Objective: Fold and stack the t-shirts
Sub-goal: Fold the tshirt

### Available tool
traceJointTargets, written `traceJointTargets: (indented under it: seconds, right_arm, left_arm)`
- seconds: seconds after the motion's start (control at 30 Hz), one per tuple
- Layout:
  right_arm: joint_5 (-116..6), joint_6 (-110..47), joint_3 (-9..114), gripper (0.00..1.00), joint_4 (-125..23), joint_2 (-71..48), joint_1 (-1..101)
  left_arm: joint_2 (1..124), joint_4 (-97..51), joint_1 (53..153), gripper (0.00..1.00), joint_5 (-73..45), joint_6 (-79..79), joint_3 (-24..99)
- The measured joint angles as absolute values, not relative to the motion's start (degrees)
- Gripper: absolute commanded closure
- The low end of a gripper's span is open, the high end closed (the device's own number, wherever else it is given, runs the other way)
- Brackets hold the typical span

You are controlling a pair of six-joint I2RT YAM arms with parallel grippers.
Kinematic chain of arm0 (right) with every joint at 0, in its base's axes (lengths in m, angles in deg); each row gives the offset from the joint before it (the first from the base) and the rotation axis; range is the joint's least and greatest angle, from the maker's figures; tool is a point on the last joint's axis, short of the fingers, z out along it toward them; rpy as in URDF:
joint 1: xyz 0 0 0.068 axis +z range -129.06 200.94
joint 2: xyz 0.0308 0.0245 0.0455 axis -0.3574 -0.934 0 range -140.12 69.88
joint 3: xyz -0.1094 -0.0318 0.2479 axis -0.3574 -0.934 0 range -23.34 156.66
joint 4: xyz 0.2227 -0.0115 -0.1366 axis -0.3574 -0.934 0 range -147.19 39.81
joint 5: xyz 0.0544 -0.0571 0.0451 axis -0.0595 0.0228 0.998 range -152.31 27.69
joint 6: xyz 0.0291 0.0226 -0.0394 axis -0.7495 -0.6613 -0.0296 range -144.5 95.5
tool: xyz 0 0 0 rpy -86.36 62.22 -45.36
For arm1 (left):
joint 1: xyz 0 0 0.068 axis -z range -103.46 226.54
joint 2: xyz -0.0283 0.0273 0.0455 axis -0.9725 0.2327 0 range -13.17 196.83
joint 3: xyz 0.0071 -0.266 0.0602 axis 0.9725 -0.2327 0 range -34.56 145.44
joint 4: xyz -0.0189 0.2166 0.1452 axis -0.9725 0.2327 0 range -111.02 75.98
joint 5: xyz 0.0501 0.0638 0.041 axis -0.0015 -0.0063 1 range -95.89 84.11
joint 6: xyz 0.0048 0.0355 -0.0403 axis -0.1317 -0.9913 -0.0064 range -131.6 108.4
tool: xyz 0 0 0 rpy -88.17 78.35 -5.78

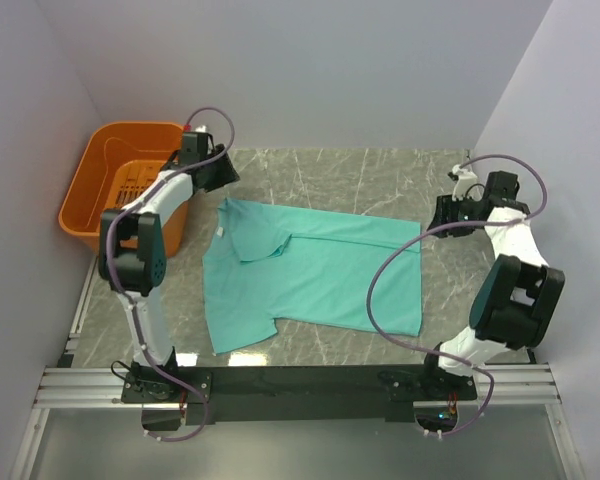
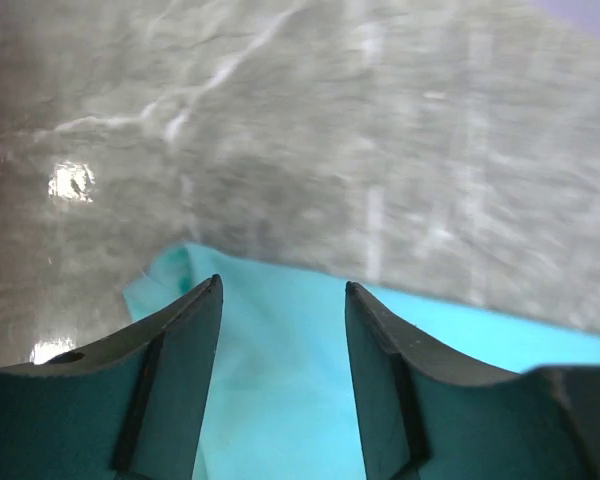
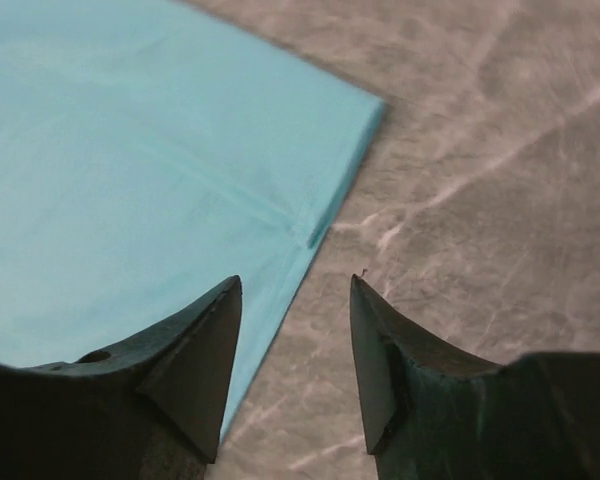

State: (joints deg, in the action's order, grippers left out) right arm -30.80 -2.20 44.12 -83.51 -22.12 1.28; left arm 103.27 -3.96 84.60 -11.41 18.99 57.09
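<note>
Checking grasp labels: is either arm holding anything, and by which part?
Nothing held: both arms' jaws stand open, empty, at far corners of the plain teal-green cloth t-shirt.

1. The t-shirt lies flat and low mid-counter; a claw can pass over it.
2. A bare strip runs between the shirt's far edge and the back wall.
3. The orange basket fills the far left corner, and the left arm stands just beside it, crowding that side.
4. The left claw, jaws apart, has only cloth below its gap.
5. The right claw, jaws apart, straddles the shirt's edge, with bare counter on its outer side.
6. The rail bounds the near edge.
</note>
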Motion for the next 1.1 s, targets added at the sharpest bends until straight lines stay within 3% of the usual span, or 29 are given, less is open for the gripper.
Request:
traceJointTargets:
  seconds: [0.17, 0.27, 0.3, 0.43, 0.6, 0.9, 1.1]
  right_arm:
    - [-20.2, 23.8, 41.1, 0.40, -96.1, -14.8, 1.3]
    - [-16.2, 46.6, 35.4, 0.37, -107.5, -9.7, 2.1]
    - [-15.9, 51.8, 33.2, 0.37, -109.9, -8.2, 2.5]
    - [-17.4, 66.8, 22.1, 0.37, -114.0, -0.7, 7.2]
    - [-21.8, 71.7, 11.8, 0.37, -112.3, 8.8, 14.2]
    - [-27.3, 71.2, 8.0, 0.39, -108.2, 12.2, 16.6]
    - [-27.9, 69.8, 8.2, 0.41, -107.4, 9.7, 16.6]
  left_arm:
    - [86.7, -9.5, 85.6, 0.36, -15.1, 16.2, 45.0]
    - [71.5, -12.4, 86.7, 0.06, -15.7, 14.6, 32.8]
    - [65.6, -12.7, 86.9, 0.00, -15.8, 14.5, 28.6]
    - [43.8, -12.6, 86.5, 0.01, -13.2, 18.3, 15.1]
    - [29.0, -3.7, 85.7, 0.13, -13.9, 27.9, 5.5]
    - [28.5, 22.6, 85.7, 0.24, -12.8, 45.7, -3.3]
    - [31.9, 30.4, 88.5, 0.29, -13.3, 51.0, -3.5]
